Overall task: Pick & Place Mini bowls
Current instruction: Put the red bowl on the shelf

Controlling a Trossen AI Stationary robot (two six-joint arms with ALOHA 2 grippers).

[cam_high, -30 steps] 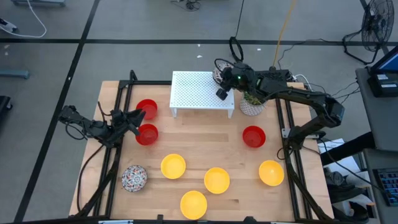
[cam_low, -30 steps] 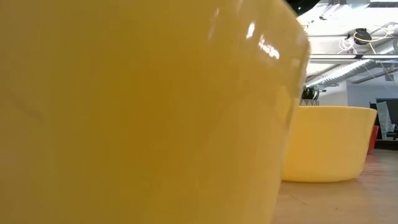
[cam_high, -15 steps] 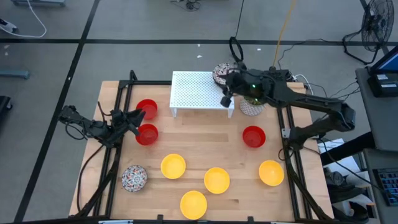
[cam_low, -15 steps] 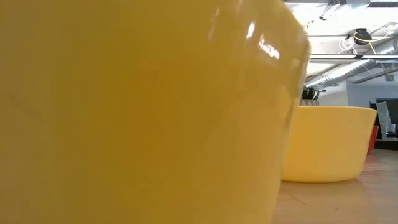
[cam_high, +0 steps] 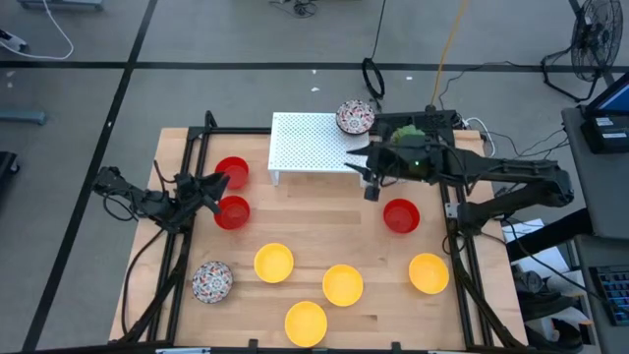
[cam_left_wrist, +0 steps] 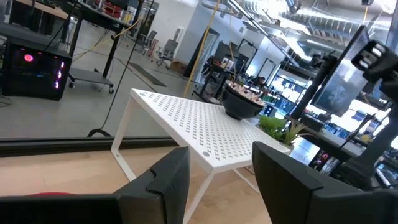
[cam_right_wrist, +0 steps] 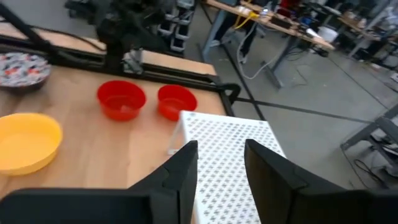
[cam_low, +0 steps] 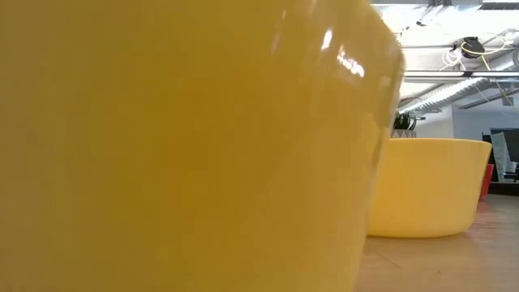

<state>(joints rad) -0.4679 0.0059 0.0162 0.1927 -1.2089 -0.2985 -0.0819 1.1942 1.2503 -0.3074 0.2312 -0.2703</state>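
A speckled bowl [cam_high: 355,116] stands on the far right corner of the white perforated rack [cam_high: 316,146]; it also shows in the left wrist view [cam_left_wrist: 242,103]. My right gripper [cam_high: 369,180] is open and empty, over the rack's near right corner. My left gripper [cam_high: 210,191] is open and empty at the table's left, between two red bowls [cam_high: 232,171] [cam_high: 233,212]. A third red bowl [cam_high: 401,215], several yellow bowls [cam_high: 274,263] [cam_high: 342,284] [cam_high: 429,273] and a second speckled bowl [cam_high: 211,281] stand on the table.
A green plant [cam_high: 408,137] shows under my right arm beside the rack's right end. Black frame rails [cam_high: 187,147] run along the table's left and right sides. In the low view a yellow bowl [cam_low: 162,146] fills most of the picture.
My right gripper has drawn back from over the rack's far right corner toward the table's near edge, and now stands over the rack's near right corner. The speckled bowl stays on the rack.
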